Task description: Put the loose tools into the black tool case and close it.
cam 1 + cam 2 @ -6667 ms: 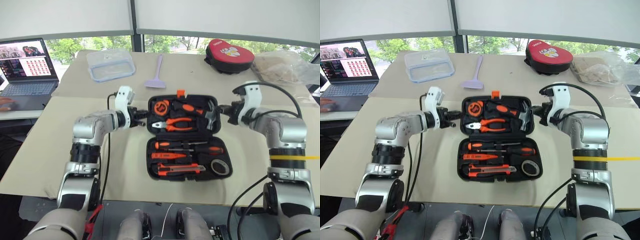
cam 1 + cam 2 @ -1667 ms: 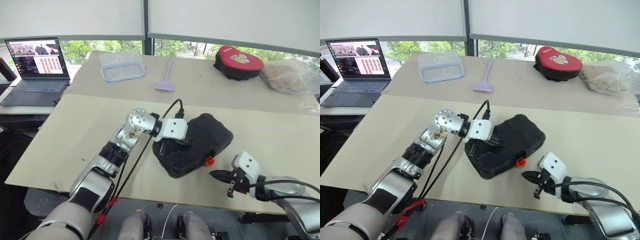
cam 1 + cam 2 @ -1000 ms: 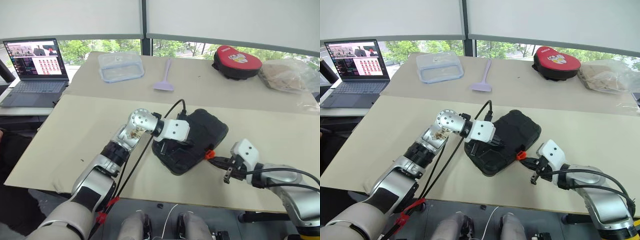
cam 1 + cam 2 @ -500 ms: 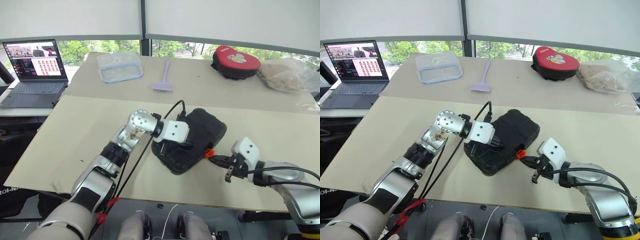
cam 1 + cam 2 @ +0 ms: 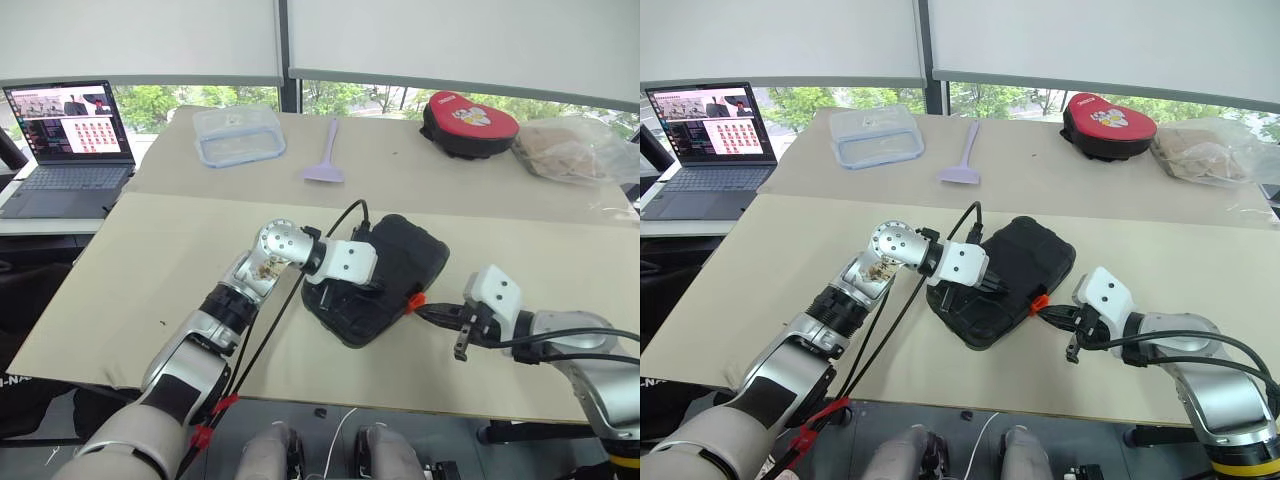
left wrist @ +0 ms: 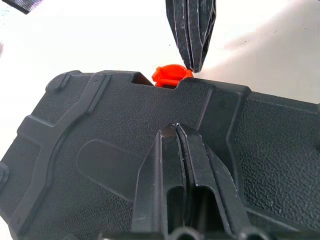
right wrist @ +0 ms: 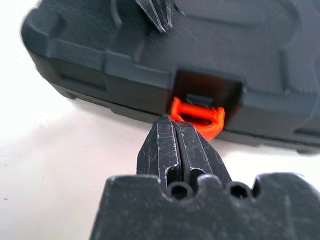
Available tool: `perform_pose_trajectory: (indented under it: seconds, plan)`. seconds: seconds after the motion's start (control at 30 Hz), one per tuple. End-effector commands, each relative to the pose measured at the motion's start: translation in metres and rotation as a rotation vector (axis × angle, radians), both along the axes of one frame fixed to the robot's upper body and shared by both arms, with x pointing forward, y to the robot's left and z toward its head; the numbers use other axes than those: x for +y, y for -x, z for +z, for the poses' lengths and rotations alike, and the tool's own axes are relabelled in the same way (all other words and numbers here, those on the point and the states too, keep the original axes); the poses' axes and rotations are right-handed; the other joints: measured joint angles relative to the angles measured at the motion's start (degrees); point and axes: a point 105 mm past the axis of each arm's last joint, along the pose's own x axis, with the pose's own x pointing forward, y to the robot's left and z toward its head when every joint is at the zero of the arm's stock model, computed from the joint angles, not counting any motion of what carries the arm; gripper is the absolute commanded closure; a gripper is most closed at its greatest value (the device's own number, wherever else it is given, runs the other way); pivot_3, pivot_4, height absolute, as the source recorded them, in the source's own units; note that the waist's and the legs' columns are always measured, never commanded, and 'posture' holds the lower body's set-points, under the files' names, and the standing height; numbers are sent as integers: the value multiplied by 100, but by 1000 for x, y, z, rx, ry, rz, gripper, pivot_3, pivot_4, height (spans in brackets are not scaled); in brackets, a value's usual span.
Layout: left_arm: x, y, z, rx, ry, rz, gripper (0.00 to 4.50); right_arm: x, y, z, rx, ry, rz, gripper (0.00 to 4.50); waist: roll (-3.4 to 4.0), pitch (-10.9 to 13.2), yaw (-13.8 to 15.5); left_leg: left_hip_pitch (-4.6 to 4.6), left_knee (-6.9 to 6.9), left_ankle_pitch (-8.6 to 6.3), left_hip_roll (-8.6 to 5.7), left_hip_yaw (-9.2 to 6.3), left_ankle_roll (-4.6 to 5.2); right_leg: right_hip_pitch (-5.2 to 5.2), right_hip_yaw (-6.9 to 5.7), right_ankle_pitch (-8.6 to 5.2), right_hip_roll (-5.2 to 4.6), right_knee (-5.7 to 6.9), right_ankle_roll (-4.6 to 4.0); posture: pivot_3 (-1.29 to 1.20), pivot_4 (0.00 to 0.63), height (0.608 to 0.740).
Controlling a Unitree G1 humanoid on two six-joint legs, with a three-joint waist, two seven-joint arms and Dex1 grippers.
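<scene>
The black tool case [image 5: 405, 262] lies closed and askew on the beige table, its orange latch [image 5: 413, 300] facing the front right. The loose tools are hidden. My left gripper [image 6: 175, 128] is shut, with its tips resting on the textured lid near the case's middle. My right gripper [image 7: 174, 126] is also shut. Its tips sit right at the orange latch [image 7: 198, 115], under its lower edge. The left wrist view shows the right gripper [image 6: 192, 64] coming in from beyond the lid and touching the latch [image 6: 169, 75].
At the back of the table lie a clear plastic container [image 5: 238, 135], a lilac spatula [image 5: 325, 160], a red-and-black pouch [image 5: 470, 122] and a crumpled plastic bag [image 5: 575, 150]. An open laptop [image 5: 65, 130] stands at the far left. The table's front edge runs just below the case.
The case stood open with tools showing in the earliest frames. It is now closed and askew. My right gripper came from the right to the latch. The left gripper stays on the lid.
</scene>
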Motion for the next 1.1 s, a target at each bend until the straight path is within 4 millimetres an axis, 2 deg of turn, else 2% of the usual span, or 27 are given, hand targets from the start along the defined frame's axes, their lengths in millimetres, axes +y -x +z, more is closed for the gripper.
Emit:
perform_pose_trajectory:
  seconds: [0.03, 0.17, 0.4, 0.5, 0.63, 0.77, 0.9, 1.1]
  plan:
    - [5, 5, -31, 62, -82, 15, 4393, -4, -5, 8, -66, 18, -2, 4500, 3, -2, 14, 1, 0, -1, 0, 0, 1, 2, -1, 0, -1, -1, 0, 0, 150, 731]
    - [4, 6, -30, 63, -81, 14, 4393, -6, -9, 6, -59, 16, -7, 4500, 7, -5, 25, 2, 0, -2, -1, 1, 2, 4, -1, 0, -2, -4, 0, 0, 150, 731]
    - [9, 3, -30, 56, -88, 25, 4393, -7, 16, 12, 53, -37, 56, 4500, 12, -8, 44, -1, -1, -2, -1, -2, 4, 5, -8, 1, -5, -11, 0, 0, 150, 731]
    - [10, 2, -30, 54, -90, 28, 4393, -13, 21, 6, 78, -6, 43, 4500, 17, -11, 33, 0, -1, -4, 0, -2, 6, 7, -9, 4, -7, -21, 1, 0, 150, 731]
    - [7, 2, -30, 53, -89, 26, 4393, -18, 16, -10, 85, 46, 4, 4500, 20, -14, 29, -1, -2, -5, 1, -2, 7, 7, -9, 5, -7, -26, 1, 0, 150, 731]
    - [6, 3, -29, 48, -91, 19, 4393, -16, -9, -15, 18, 45, -71, 4500, 22, -16, 19, -1, -2, -5, 1, -1, 7, 7, -10, 5, -7, -27, 1, 0, 150, 731]
    - [7, 2, -29, 44, -98, 17, 4393, -10, -25, -6, -41, 19, -89, 4500, 27, -19, 31, -5, -2, -4, 0, -1, 7, 4, -10, 5, -7, -27, 2, 0, 150, 731]
    - [10, -1, -32, 45, -107, 31, 4393, 5, -17, 23, -71, -64, -23, 4500, 28, -20, -22, -6, -2, -3, 1, 0, 5, 4, -12, 6, -7, -26, 1, 0, 150, 731]
